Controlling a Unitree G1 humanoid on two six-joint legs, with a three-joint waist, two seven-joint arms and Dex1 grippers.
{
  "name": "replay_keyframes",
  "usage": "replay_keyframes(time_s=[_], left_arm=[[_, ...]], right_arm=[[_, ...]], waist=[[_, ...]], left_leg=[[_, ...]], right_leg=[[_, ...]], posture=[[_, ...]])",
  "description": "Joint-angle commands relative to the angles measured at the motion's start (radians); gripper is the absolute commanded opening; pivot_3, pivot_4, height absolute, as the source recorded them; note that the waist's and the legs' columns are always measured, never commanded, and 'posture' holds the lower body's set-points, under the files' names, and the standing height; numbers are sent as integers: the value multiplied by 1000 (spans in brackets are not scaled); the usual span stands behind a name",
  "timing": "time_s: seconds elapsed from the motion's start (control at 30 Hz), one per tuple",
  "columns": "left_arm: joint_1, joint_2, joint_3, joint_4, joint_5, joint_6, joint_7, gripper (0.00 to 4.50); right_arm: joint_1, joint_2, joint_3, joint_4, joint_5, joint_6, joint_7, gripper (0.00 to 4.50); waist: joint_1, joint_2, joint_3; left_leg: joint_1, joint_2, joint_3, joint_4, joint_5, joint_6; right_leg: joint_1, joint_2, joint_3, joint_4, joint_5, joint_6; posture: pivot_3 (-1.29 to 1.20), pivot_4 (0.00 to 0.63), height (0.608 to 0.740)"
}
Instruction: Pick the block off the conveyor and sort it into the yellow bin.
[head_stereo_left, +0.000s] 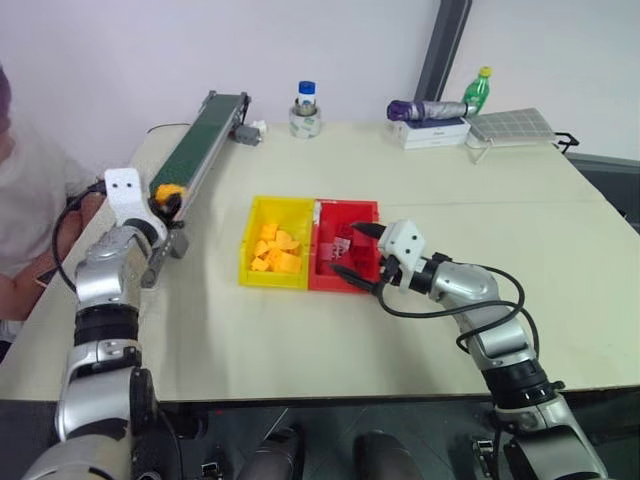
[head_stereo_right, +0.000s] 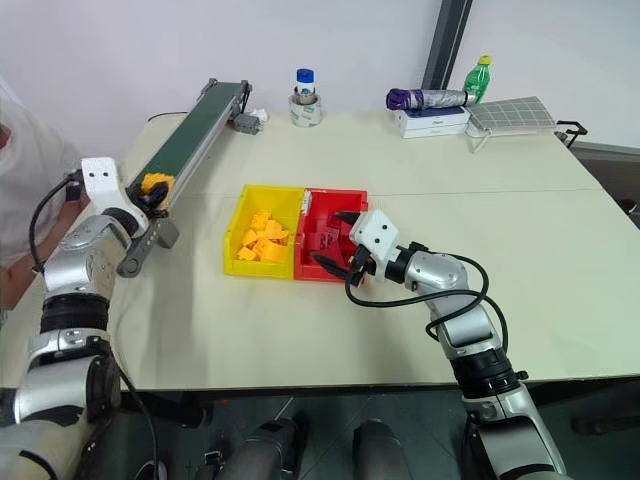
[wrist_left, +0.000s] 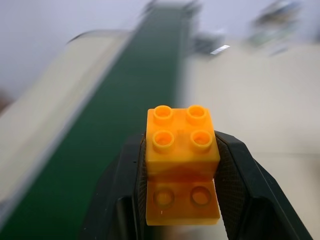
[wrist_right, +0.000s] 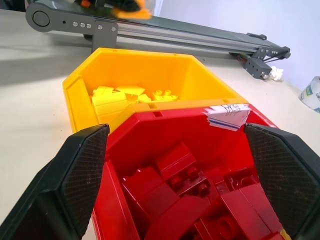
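Beige table, conveyor (head_stereo_left: 196, 150) along its left edge. Left gripper (wrist_left: 182, 200) is clamped on the block (wrist_left: 182, 150) over the belt's near end. Block: yellow-orange, studded top, seemingly two pieces stacked. Risk: grip sits low, so it could twist out, or the stack split, on the swing to the yellow bin (head_stereo_left: 249, 240). Red bin (head_stereo_left: 370, 210) adjoins; misdrop possible. Right gripper (head_stereo_left: 364, 258) hangs over the red bin, jaws apart.
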Motion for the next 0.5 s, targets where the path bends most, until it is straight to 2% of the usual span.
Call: replay_keyframes(time_s=[0.03, 0.17, 0.33, 0.47, 0.5], left_arm=[[30, -14, -52, -235, -101, 57, -149, 1303], [74, -37, -162, -334, -96, 99, -230, 1303], [31, -119, -198, -262, -6, 57, -115, 1303], [15, -162, -175, -236, -29, 64, -97, 1303], [16, -169, -173, -239, -36, 65, -100, 2379]], right_arm=[[-2, -7, -13, -42, 6, -7, -3, 4500], [-5, -4, -12, -40, 5, -8, -5, 4500], [-5, -1, -12, -45, 4, -4, -12, 4500], [7, -7, -17, -60, 5, 1, -20, 4500], [10, -9, -18, -61, 5, 2, -21, 4500]], waist=[[-2, 0, 0], [-5, 0, 0], [-4, 0, 0], [-2, 0, 0], [-1, 0, 0]], left_leg=[[0, 0, 0, 0, 0, 0], [1, 0, 0, 0, 0, 0], [1, 0, 0, 0, 0, 0], [1, 0, 0, 0, 1, 2], [1, 0, 0, 0, 1, 2]], right_leg=[[0, 0, 0, 0, 0, 0], [0, 0, 0, 0, 0, 0], [0, 0, 0, 1, 0, 0], [0, 0, 0, 0, 0, 0], [0, 0, 0, 0, 0, 0]], posture=[[0, 150, 740], [0, 150, 740], [0, 150, 740], [0, 150, 740], [0, 150, 740]])
